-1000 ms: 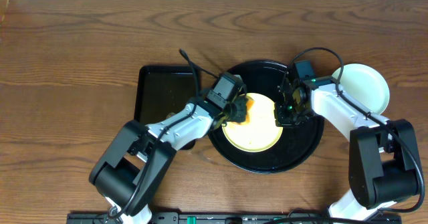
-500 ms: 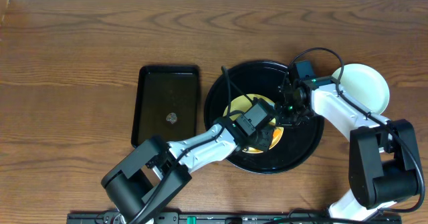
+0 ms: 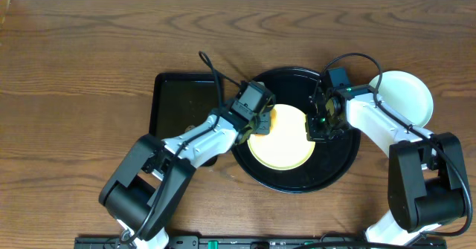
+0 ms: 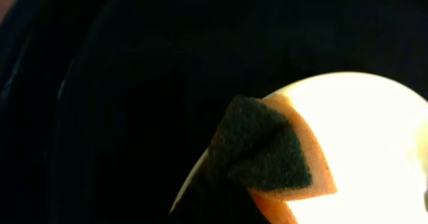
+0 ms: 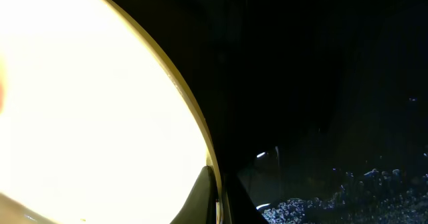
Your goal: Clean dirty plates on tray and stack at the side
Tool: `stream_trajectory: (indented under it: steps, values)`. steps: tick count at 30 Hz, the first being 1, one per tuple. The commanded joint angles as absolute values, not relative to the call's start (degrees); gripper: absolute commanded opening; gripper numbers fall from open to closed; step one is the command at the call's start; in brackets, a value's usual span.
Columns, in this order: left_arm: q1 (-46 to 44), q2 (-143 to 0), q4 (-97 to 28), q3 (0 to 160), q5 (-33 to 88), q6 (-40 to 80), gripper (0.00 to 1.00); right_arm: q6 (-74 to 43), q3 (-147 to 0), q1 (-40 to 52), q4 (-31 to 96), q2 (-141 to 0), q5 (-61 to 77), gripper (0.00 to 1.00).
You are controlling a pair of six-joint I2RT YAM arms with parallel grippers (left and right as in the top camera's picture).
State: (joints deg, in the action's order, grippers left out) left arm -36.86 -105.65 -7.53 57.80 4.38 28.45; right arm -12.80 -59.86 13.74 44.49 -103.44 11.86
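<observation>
Left gripper [image 3: 260, 120], clamped on orange sponge [image 4: 271, 150], is back at the near rim of the yellow plate [image 3: 286, 141] after last half-second's sweep across. Plate face beyond it looks smear-free. Right gripper [image 3: 320, 123] seems pinched on the opposite rim, over the tray [image 3: 297, 186]. Scrub likely near done.

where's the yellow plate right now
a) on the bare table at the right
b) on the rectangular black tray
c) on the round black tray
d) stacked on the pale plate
c: seen from above, the yellow plate lies inside the round black tray, and the left gripper holds a sponge at its left edge.
</observation>
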Motion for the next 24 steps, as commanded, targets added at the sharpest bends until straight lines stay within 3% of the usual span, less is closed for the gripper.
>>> stream_trajectory:
  steps: [1, 6, 13, 24]
  values:
    - [-34.2, -105.4, -12.9, 57.7, 4.2, 27.1, 0.07, -12.8, -58.8, 14.3, 45.0, -103.9, 10.6, 0.01]
    - [-33.5, -99.5, -19.2, 57.7, 9.5, 23.6, 0.07, -12.9, -58.8, 14.3, 44.7, -103.9, 10.6, 0.01]
    - [-32.2, -87.1, -25.1, 57.7, 7.9, 20.4, 0.07, -13.3, -58.8, 13.9, 39.2, -103.7, 13.4, 0.01]
    - [-18.2, -82.7, -35.9, 57.3, 1.9, 20.6, 0.08, -9.0, -58.8, 10.3, 28.9, -95.6, 23.6, 0.01]
